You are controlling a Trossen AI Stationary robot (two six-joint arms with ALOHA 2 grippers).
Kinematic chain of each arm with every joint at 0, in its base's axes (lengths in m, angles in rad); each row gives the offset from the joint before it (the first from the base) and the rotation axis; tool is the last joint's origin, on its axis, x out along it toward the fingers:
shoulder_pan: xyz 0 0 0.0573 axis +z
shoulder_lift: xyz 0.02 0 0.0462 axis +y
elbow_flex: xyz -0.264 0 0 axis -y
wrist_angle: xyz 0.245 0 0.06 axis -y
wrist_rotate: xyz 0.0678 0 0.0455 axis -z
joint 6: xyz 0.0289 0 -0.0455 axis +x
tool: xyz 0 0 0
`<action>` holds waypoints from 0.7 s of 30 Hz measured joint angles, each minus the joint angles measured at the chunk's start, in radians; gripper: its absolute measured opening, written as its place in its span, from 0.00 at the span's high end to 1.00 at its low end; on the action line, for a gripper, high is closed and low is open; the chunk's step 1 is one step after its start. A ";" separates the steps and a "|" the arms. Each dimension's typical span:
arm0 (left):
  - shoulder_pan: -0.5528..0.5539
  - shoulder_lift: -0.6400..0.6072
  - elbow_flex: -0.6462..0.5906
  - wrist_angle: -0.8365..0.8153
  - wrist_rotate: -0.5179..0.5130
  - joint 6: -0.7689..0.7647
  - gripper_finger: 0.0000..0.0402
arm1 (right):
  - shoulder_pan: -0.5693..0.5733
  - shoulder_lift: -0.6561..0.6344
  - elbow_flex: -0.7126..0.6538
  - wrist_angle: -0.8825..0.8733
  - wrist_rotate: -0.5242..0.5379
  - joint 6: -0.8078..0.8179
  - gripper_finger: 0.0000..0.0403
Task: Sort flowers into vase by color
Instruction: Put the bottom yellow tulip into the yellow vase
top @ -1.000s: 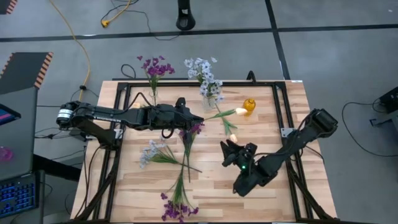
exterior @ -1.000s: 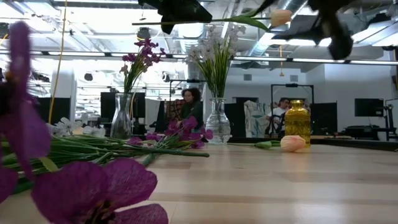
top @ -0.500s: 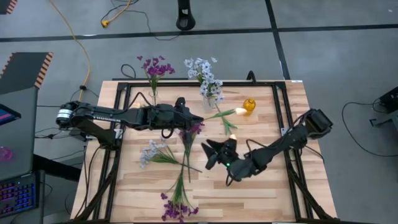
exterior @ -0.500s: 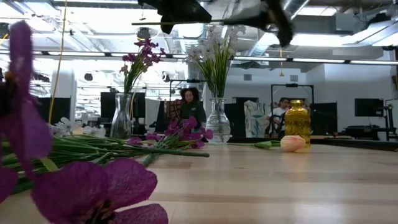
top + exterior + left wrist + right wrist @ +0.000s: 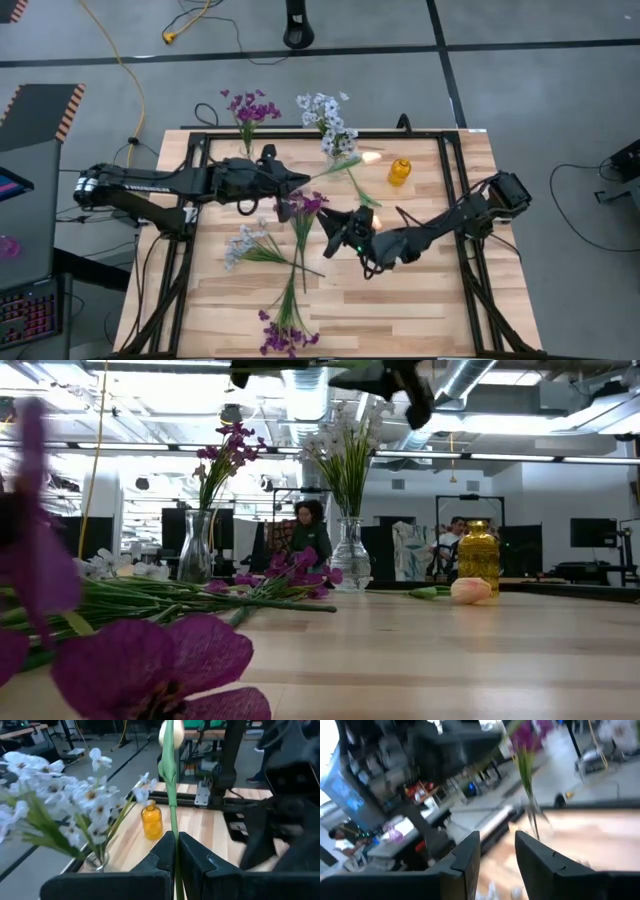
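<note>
Over the table's middle: I have both arms raised off the wooden table (image 5: 420, 290), grippers near each other.
Left gripper (image 5: 176, 851): clenched on the green stem of a peach-cream bud sprig (image 5: 345, 165); in my wrist camera the stem runs up between the fingers to the bud (image 5: 172, 732) at its tip.
Held sprig's place: from above, the stem slants from the left gripper (image 5: 290, 182) toward the far edge, its bud just beside the pale blue-white bunch and near the amber bottle.
Right gripper (image 5: 333, 228): hovering near the table's centre, pointed toward the left side; my wrist camera shows the fingers (image 5: 465, 862) with a clear gap and nothing between them.
Purple vase (image 5: 196, 546): clear glass, far left corner, purple flowers (image 5: 250, 107) standing in it.
White vase (image 5: 350, 555): clear glass, far edge, holds the pale blue-white clusters (image 5: 325, 118).
Amber bottle (image 5: 399, 171): small, upright, right of the white vase.
Still lying on the table: a purple sprig (image 5: 303, 208) at centre, a blue-white sprig (image 5: 243, 245) left of it, another purple cluster (image 5: 283, 335) at the near edge, and one peach bud (image 5: 470, 590) lying in front of the amber bottle in the low camera.
Room behind: a person (image 5: 310, 535) stands beyond the table; another sits farther right.
</note>
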 joint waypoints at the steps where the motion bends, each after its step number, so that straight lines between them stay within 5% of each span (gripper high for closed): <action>1: 0.000 -0.006 0.000 -0.008 0.000 0.000 0.99 | -0.013 0.005 0.000 0.041 -0.009 -0.043 0.64; 8: 0.000 -0.024 0.000 -0.017 0.001 -0.007 0.99 | -0.138 0.051 0.000 0.274 -0.281 -0.184 0.66; 16: 0.000 -0.023 0.000 -0.037 0.003 -0.021 0.99 | -0.184 0.079 0.000 0.366 -0.317 -0.195 0.66; 21: 0.000 -0.023 0.000 -0.048 0.003 -0.021 0.99 | -0.167 0.078 0.000 0.480 -0.317 -0.353 0.66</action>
